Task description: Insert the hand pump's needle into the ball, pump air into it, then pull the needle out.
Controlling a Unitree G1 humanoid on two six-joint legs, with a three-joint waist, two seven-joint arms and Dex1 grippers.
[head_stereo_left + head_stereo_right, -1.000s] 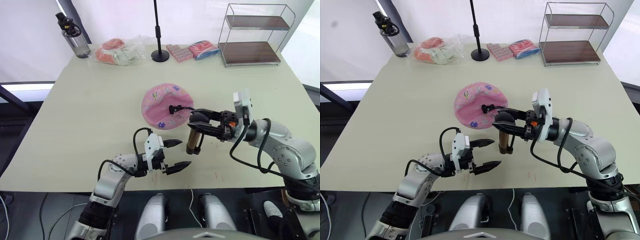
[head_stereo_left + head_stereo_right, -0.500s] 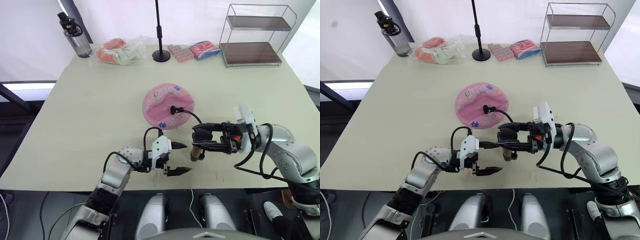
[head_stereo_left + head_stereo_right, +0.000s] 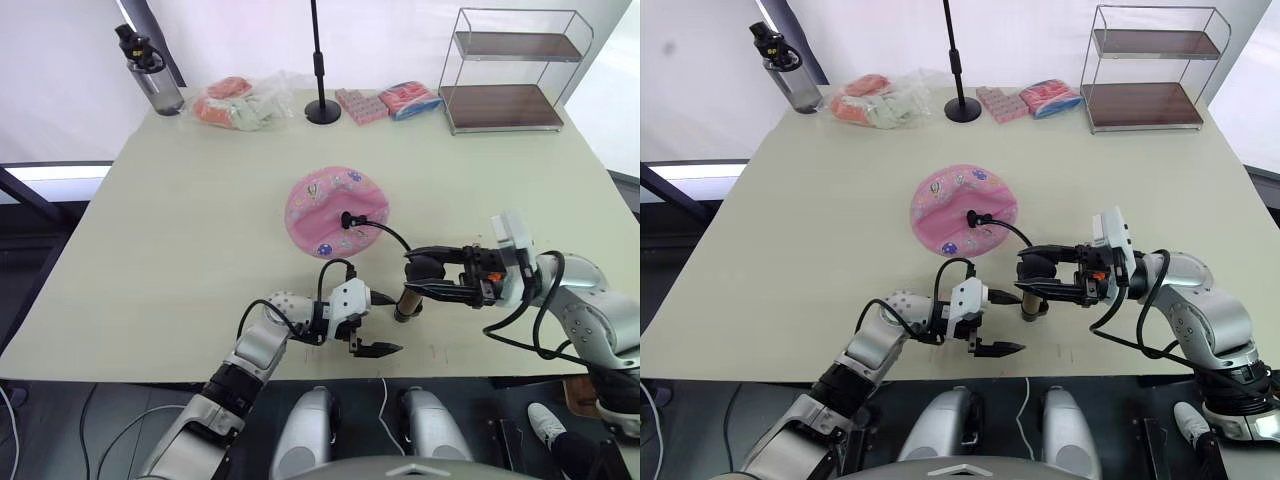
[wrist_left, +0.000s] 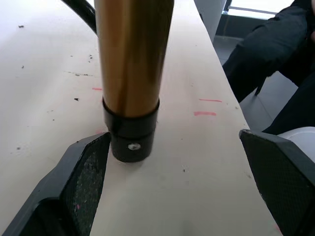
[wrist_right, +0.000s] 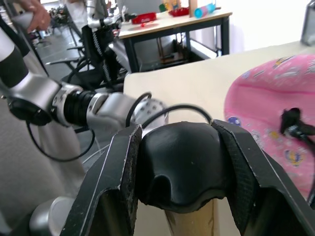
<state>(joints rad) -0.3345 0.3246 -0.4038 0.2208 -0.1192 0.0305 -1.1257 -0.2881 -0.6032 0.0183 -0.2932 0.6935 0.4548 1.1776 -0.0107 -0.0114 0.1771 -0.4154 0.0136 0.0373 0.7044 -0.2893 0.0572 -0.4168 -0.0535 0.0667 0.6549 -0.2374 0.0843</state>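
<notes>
Right gripper (image 3: 418, 279) clamped on the black T-handle (image 5: 179, 168) of the hand pump (image 3: 409, 300), bronze cylinder standing upright on the table (image 3: 180, 220) just right of lower centre. Left gripper (image 3: 381, 322) spread wide beside the pump's base, one finger (image 4: 81, 169) close against the bottom cap, nothing gripped. Hose (image 3: 385, 230) arcing up to the fitting seated in the limp pink ball (image 3: 335, 208) at mid-frame, needle itself too small to tell.

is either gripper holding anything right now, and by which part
The right gripper is shut on the bronze-gold hand pump by its black T-handle. The left gripper is open, its fingers either side of the pump's base, holding nothing.
</notes>
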